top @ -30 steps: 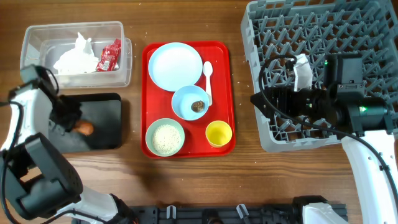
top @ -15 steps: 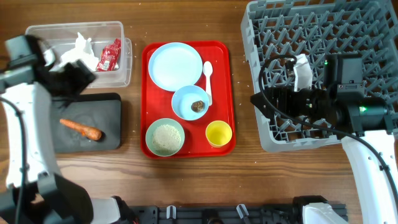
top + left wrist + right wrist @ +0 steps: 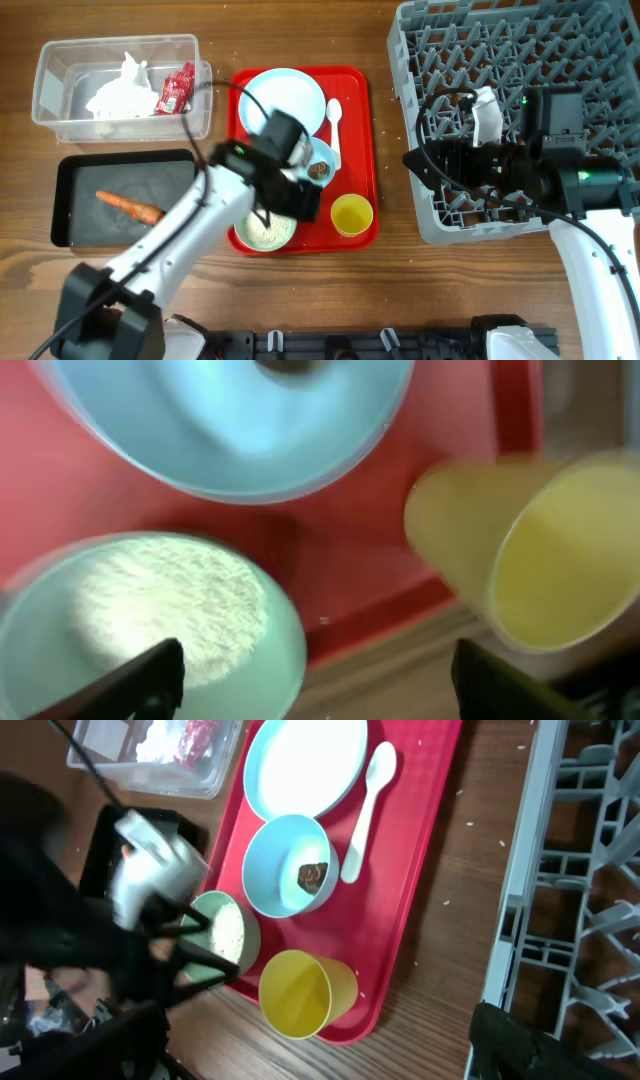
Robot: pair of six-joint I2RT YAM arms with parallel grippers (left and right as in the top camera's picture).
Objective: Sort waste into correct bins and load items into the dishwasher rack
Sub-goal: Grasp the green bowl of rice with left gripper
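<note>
- Red flat serving tray (image 3: 355,150) lay mid-table, with bare wood on every side of its raised rim.
- Left gripper (image 3: 298,203) hung low over the tray's lower half, its two fingers spread wide and holding nothing. It sat between the pale-green bowl (image 3: 150,620) of white rice grains (image 3: 170,605) and the small yellow cup (image 3: 540,560).
- That cup stood close to the tray's lower right corner, and the green bowl stood near the lower left rim.
- Light-blue bowl (image 3: 290,870) held a small brown food lump (image 3: 313,875). The large pale-blue round plate (image 3: 275,100) and white plastic spoon (image 3: 334,120) lay above it.
- Clear plastic tub (image 3: 60,90) held the crumpled white tissue (image 3: 120,95) and small red wrapper (image 3: 178,88).
- Shallow black tray (image 3: 70,215), just below the tub, held the orange carrot (image 3: 130,207).
- Right gripper (image 3: 420,165) hovered at the left wall of the large grey pegged dishwasher rack (image 3: 600,60), fingers apart and empty. A strip of open wood separated rack and red tray.
</note>
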